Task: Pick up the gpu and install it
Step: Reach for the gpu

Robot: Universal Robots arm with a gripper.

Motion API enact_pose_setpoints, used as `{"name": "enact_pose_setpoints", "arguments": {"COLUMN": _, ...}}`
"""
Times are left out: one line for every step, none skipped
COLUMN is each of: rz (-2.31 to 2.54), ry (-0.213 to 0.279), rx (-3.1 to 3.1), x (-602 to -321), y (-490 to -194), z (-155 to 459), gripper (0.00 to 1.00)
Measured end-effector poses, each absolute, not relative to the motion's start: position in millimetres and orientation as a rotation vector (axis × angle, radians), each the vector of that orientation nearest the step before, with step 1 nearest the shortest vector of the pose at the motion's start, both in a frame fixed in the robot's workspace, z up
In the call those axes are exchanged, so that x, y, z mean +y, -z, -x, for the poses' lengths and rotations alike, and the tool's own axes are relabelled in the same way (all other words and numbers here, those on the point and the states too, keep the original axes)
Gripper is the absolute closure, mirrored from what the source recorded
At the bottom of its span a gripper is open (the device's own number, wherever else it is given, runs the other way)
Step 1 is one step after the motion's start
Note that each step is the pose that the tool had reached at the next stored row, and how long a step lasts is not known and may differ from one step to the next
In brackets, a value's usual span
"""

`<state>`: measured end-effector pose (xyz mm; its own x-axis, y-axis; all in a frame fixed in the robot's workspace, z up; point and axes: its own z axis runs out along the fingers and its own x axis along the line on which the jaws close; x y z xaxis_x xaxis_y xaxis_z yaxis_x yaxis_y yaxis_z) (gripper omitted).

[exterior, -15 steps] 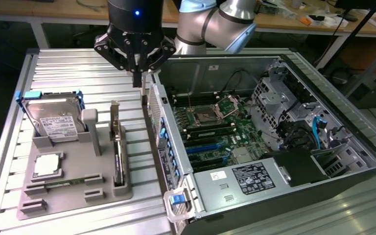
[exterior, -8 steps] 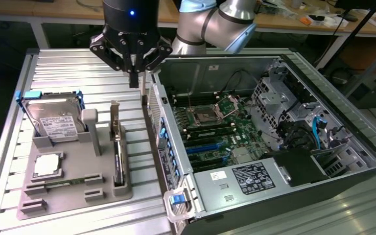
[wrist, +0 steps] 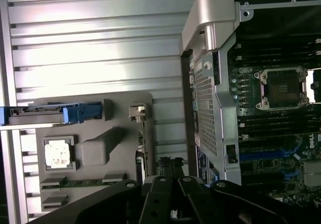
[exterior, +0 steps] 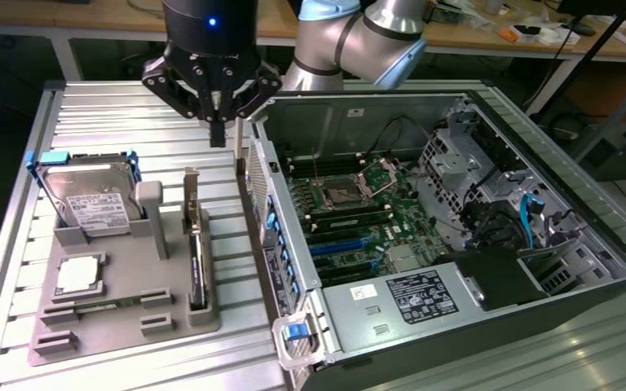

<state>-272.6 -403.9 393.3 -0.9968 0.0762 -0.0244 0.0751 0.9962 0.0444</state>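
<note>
The gpu stands on its edge in a slot of the grey holder, its silver bracket at the far end. In the wrist view the gpu is a thin strip seen edge-on. My gripper hangs above the slatted table, beside the gpu and close to the open computer case. Its fingers are shut with nothing between them. The gripper also points down between the holder and the case wall.
On the holder also sit a hard drive in a blue carrier, a square CPU chip and a memory stick. The case lies open with its motherboard and blue card slots exposed. Workbenches stand behind.
</note>
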Motion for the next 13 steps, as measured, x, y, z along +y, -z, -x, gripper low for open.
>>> {"name": "enact_pose_setpoints", "arguments": {"rz": -0.118, "ry": -0.068, "rx": 3.113, "x": -404.0, "y": -393.3, "z": 273.3, "gripper": 0.89}}
{"name": "enact_pose_setpoints", "arguments": {"rz": -0.118, "ry": -0.068, "rx": 3.112, "x": -404.1, "y": -393.3, "z": 273.9, "gripper": 0.89}}
{"name": "enact_pose_setpoints", "arguments": {"rz": -0.118, "ry": -0.068, "rx": 3.113, "x": -404.2, "y": -393.3, "z": 274.5, "gripper": 0.89}}
{"name": "enact_pose_setpoints", "arguments": {"rz": -0.118, "ry": -0.068, "rx": 3.112, "x": -404.3, "y": -393.3, "z": 275.3, "gripper": 0.89}}
{"name": "enact_pose_setpoints", "arguments": {"rz": -0.118, "ry": -0.068, "rx": 3.112, "x": -404.4, "y": -393.3, "z": 275.8, "gripper": 0.89}}
{"name": "enact_pose_setpoints", "arguments": {"rz": -0.118, "ry": -0.068, "rx": 3.112, "x": -404.5, "y": -393.3, "z": 276.4, "gripper": 0.89}}
{"name": "enact_pose_setpoints", "arguments": {"rz": -0.118, "ry": -0.068, "rx": 3.112, "x": -404.6, "y": -393.3, "z": 277.1, "gripper": 0.89}}
{"name": "enact_pose_setpoints", "arguments": {"rz": -0.118, "ry": -0.068, "rx": 3.112, "x": -404.7, "y": -393.3, "z": 277.7, "gripper": 0.89}}
{"name": "enact_pose_setpoints", "arguments": {"rz": -0.118, "ry": -0.068, "rx": 3.112, "x": -404.7, "y": -393.3, "z": 278.4, "gripper": 0.89}}
{"name": "enact_pose_setpoints", "arguments": {"rz": -0.118, "ry": -0.068, "rx": 3.112, "x": -404.8, "y": -393.3, "z": 279.0, "gripper": 0.89}}
{"name": "enact_pose_setpoints", "arguments": {"rz": -0.118, "ry": -0.068, "rx": 3.112, "x": -404.9, "y": -393.3, "z": 279.6, "gripper": 0.89}}
{"name": "enact_pose_setpoints", "arguments": {"rz": -0.118, "ry": -0.068, "rx": 3.112, "x": -404.9, "y": -393.3, "z": 280.3, "gripper": 0.89}}
{"name": "enact_pose_setpoints", "arguments": {"rz": -0.118, "ry": -0.068, "rx": 3.112, "x": -405.0, "y": -393.3, "z": 281.0, "gripper": 0.89}}
